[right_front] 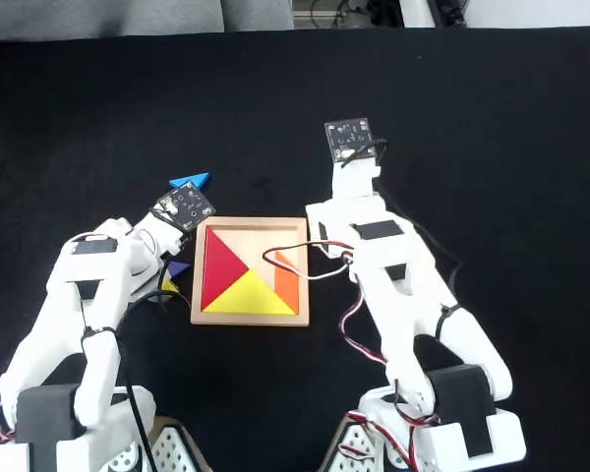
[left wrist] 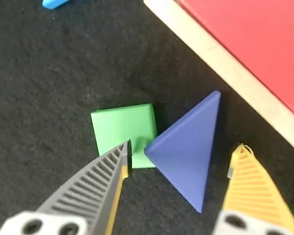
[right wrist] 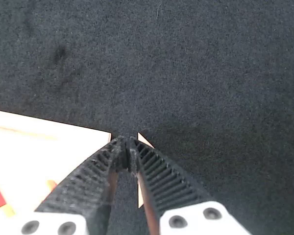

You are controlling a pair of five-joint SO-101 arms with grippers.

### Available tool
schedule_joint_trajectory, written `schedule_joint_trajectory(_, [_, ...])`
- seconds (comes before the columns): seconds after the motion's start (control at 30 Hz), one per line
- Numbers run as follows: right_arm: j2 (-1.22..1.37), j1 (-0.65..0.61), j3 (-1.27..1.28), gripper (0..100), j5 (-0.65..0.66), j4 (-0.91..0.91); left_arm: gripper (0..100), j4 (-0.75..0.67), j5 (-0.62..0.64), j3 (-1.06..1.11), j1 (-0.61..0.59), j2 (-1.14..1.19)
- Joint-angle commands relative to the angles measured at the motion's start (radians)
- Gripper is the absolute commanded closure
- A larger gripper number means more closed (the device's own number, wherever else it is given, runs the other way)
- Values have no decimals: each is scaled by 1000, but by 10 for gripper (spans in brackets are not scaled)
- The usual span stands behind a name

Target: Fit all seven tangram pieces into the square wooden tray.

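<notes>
The dark blue triangle (left wrist: 188,144) is my piece for this step. It lies flat on the black counter (left wrist: 49,73), just outside the rim of the wooden tray (left wrist: 220,58), with one corner touching the green square (left wrist: 122,131). My left gripper (left wrist: 183,149) hangs over it with its jaws apart. The grey finger (left wrist: 95,188) ends over the square's near edge and the yellow finger (left wrist: 250,183) stands off the triangle's far side.

As I read it, closing from here would catch the square as well. I'd shift the gripper a touch toward the tray so the grey tip drops into the gap beside the triangle's edge. I'd also turn the wrist so the jaws bear squarely on the triangle, since slanted sides could let it squirt out. Then I'd descend slowly and close gently.

In the tray, the red triangle (right_front: 219,267), yellow triangle (right_front: 248,295) and orange piece (right_front: 287,280) are seated, and bare wood is left along the far side. A light blue piece (right_front: 190,181) waits farther out on the counter. My right gripper (right wrist: 126,147) is pinched together, holding nothing I can make out, beside a tray corner.
</notes>
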Motion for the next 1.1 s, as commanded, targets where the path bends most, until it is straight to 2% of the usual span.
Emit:
schedule_joint_trajectory(0.0, [2, 9, -54, 987, 12, -12, 671, -5, -11, -8, -2, -21])
schedule_joint_trajectory(0.37, [2, 9, -53, 987, 12, -12, 671, -11, -11, -1, -2, -12])
schedule_joint_trajectory(0.67, [2, 9, -51, 987, 12, -12, 671, -5, -9, -77, -10, 140])
schedule_joint_trajectory(1.07, [4, 9, -53, 987, 12, -12, 692, -5, -9, -79, -4, 144])
